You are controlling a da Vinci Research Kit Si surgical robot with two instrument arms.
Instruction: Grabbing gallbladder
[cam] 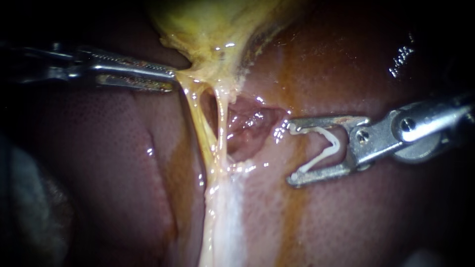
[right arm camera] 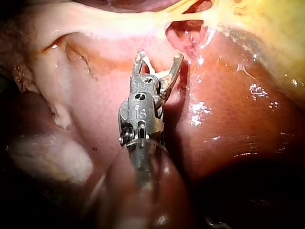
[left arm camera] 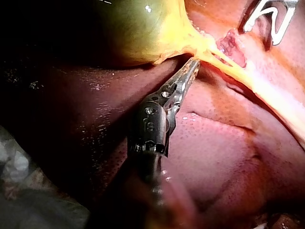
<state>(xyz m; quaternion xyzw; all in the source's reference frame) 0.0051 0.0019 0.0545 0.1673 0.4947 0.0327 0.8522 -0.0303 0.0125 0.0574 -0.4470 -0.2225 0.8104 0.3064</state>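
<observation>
Gallbladder [cam: 217, 29] lies at the top middle of the endoscope view, yellow and glistening. Its long axis runs roughly up and down, the broad body above and the narrow end pointing down. From that end thin yellow strands [cam: 200, 128] stretch on to a pale band of tissue. The liver [cam: 99, 158] lies on both sides. The upper body of the gallbladder is cut off by the view's top edge, and in the left wrist view its greenish bulk fades into shadow, so its full length cannot be made out. The left instrument [cam: 170, 79] comes in level from the left. Its jaws are nearly together and pinch the yellow edge at the narrow end, and its shaft is lost in the dark. The right instrument [cam: 292, 153] sits well apart over the liver, beside a raw red hollow [cam: 247, 123]. Its jaws stand wide and hold a white V-shaped clip [cam: 337, 145], whose legs lie along both of them.
</observation>
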